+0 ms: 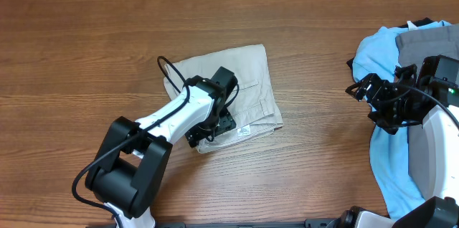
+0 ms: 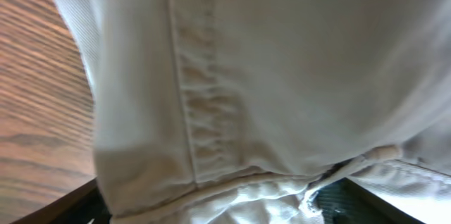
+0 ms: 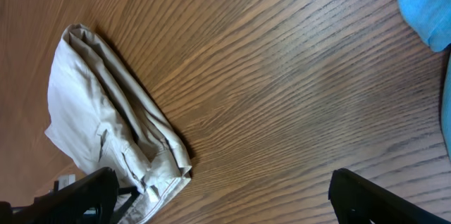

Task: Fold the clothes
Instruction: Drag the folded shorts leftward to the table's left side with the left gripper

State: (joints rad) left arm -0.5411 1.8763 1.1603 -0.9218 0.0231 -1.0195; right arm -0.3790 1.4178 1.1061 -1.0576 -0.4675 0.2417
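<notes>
Shorts [image 1: 247,77]: folded compact, near edge bunched.
Left gripper [image 1: 211,124]: jaws apart, cloth between; best to press flat without dragging.
Right gripper [image 3: 222,182]: jaws wide, empty, well aside.

Left arm [image 1: 176,110] extended, right arm [image 1: 434,135] aside, jaws spread

One pair of beige shorts [image 1: 251,77] lies at the centre of the overhead frame, bearing one small white label [image 1: 244,130]. At the right edge are two more garments: one light blue T-shirt [image 1: 376,45] and one grey garment [image 1: 427,40]. Two robot arms show: one left arm [image 1: 172,117] at lower left, one right arm [image 1: 441,131] at right. One wooden counter [image 1: 86,41] carries everything.
</notes>
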